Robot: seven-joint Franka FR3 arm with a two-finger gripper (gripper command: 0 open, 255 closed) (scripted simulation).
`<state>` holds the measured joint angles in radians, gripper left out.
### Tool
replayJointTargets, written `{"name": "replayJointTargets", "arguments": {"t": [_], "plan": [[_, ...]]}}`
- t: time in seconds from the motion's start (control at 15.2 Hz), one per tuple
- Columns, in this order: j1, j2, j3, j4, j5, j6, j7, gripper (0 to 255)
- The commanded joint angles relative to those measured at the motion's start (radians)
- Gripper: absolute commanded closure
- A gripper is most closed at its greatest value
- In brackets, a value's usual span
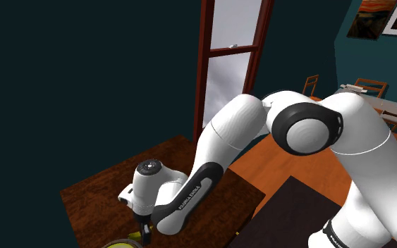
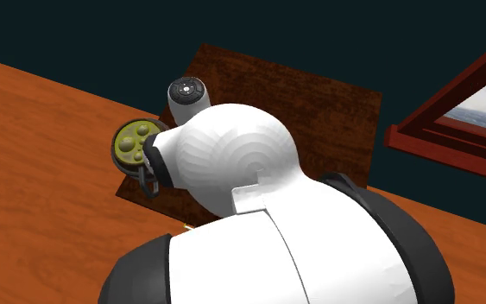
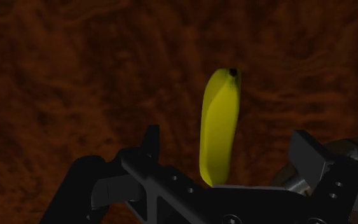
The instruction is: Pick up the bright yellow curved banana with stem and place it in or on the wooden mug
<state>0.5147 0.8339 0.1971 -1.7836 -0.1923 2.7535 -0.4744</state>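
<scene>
The white Franka arm [image 1: 302, 127] bends low over a dark wooden counter [image 2: 318, 95], where a round olive-green mug [image 2: 133, 142] stands just beside the wrist. The yellow banana [image 3: 220, 121] lies on the counter between the fingers of the gripper [image 3: 227, 141], which is spread wide and not yet clasping it. Closing on the smooth, curved fruit could make it roll or pivot free, and a finger so near the mug could nudge it.
</scene>
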Motion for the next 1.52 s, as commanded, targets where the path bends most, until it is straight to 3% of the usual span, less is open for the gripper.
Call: {"name": "replayJointTargets", "arguments": {"t": [0.0, 0.59, 0.66, 1.45], "plan": [[0.006, 0.027, -0.005, 0.020, -0.003, 0.008, 0.001, 0], [0.011, 0.049, -0.009, 0.036, -0.005, 0.014, 0.003, 0], [0.011, 0.049, -0.009, 0.036, -0.005, 0.014, 0.003, 255], [0.004, 0.012, -0.001, 0.017, -0.001, -0.004, 0.001, 255]]}}
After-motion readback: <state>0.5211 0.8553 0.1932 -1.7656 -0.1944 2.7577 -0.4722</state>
